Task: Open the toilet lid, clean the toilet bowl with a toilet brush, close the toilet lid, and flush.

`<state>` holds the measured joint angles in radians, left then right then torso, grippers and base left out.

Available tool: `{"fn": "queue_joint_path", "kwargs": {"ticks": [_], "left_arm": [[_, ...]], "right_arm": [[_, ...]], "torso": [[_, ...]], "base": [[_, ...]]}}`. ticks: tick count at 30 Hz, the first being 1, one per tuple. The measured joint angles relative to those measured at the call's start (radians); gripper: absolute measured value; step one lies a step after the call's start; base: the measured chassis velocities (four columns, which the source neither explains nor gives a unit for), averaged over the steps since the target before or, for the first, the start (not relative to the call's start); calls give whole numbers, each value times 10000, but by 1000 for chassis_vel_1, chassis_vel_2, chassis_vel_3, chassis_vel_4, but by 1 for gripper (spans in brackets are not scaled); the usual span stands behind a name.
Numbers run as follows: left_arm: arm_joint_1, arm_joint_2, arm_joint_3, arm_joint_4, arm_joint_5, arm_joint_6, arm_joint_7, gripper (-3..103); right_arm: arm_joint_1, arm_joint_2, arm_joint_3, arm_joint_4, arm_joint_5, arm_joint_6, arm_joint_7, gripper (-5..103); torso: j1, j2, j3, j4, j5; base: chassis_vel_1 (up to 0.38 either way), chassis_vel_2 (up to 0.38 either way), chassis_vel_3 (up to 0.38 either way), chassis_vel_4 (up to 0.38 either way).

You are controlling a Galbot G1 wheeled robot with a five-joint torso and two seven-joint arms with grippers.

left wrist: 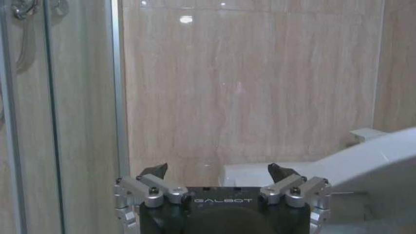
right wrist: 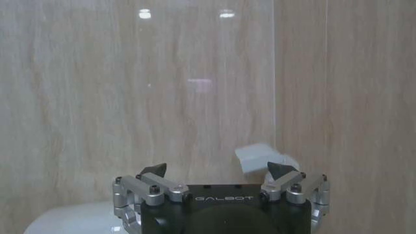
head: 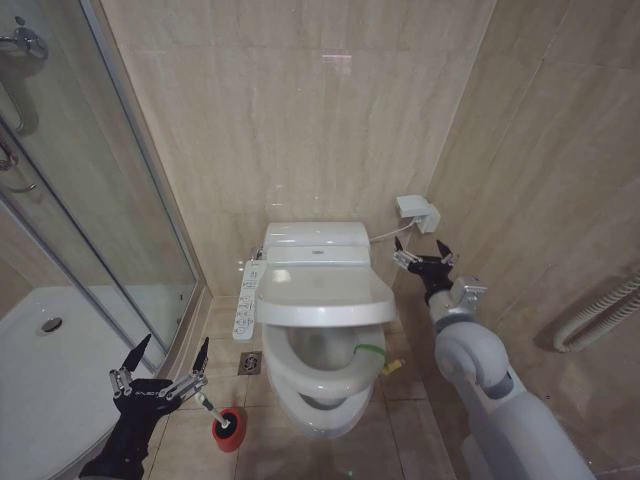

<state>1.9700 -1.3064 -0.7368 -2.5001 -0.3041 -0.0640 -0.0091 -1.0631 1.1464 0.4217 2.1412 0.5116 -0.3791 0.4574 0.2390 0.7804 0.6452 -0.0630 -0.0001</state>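
The toilet lid (head: pixel 322 296) is partway up over the white seat ring, a yellow-green strap on the ring's right side. It also shows as a slanted white slab, the lid (left wrist: pixel 385 157). Under the seat is the toilet bowl (head: pixel 325 405). The toilet brush (head: pixel 208 406) stands in its red holder (head: pixel 229 431) on the floor, left of the bowl. My left gripper (head: pixel 172 348) (left wrist: pixel 217 170) is open, just left of and above the brush handle. My right gripper (head: pixel 420 246) (right wrist: pixel 217 168) is open beside the tank's right side, touching nothing.
A glass shower door (head: pixel 120 200) and white shower tray (head: pixel 40 345) fill the left. A control panel (head: pixel 247 300) hangs on the toilet's left side, with a floor drain (head: pixel 250 362) below. A white wall box (head: pixel 418 212) (right wrist: pixel 258 158) and a ribbed hose (head: pixel 600 315) are on the right.
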Motion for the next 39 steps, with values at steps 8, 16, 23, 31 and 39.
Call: {"fn": "queue_joint_path", "kwargs": {"ticks": [8, 16, 23, 31, 39], "left_arm": [[0, 0, 0, 0, 0, 0, 0, 100], [0, 0, 0, 0, 0, 0, 0, 100], [0, -1, 0, 0, 0, 0, -1, 100], [0, -1, 0, 0, 0, 0, 0, 100], [0, -1, 0, 0, 0, 0, -1, 100]], "right_arm": [[-1351, 666, 93, 473, -720, 176, -143, 100], [-3139, 1483, 203, 1043, -1874, 758, -1285, 100], [-4352, 2170, 598, 1829, -2508, 1179, -2707, 100], [-5324, 2797, 1093, 2078, -3317, 1900, -3817, 100], [-6216, 3211, 1434, 2490, -3942, 2231, -4218, 100]], "torso": [[0, 0, -1, -2, 1], [0, 1, -1, -1, 0], [0, 1, -1, 0, -1], [0, 1, -1, 0, 0], [0, 1, 0, 0, 0]], "base": [[0, 0, 0, 0], [0, 0, 0, 0], [0, 0, 0, 0], [0, 0, 0, 0], [0, 0, 0, 0]]}}
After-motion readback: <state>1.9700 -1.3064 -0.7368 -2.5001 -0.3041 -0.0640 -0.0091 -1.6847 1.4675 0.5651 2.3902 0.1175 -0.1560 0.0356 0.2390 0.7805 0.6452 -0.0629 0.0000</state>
